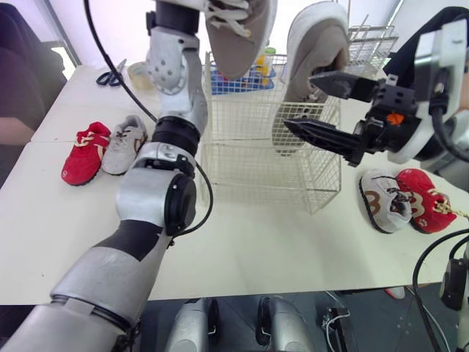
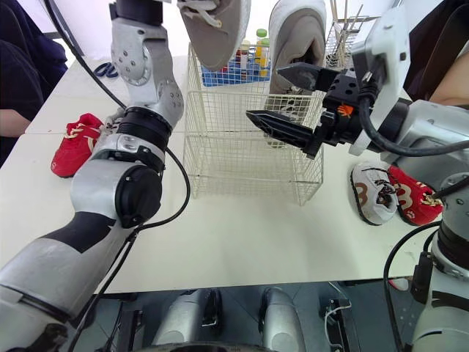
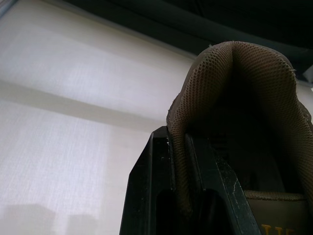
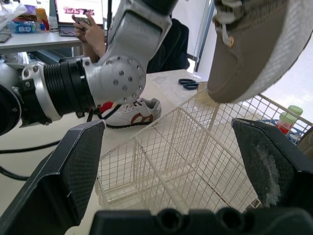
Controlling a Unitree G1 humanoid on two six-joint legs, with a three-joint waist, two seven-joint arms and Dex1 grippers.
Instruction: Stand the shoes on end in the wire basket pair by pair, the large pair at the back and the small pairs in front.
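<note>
One large shoe stands on end at the back of the wire basket by our spread right gripper, our left gripper pinches its mate above the basket, and the small shoes wait outside it.

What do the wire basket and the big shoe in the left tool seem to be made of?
Wire basket: thin metal wire, it seems, with a white or cream coat; the open grid shows it. Big shoe in the left tool: tan fabric upper, with woven mesh at the collar; the pale sole looks like rubber, but this is uncertain.
</note>
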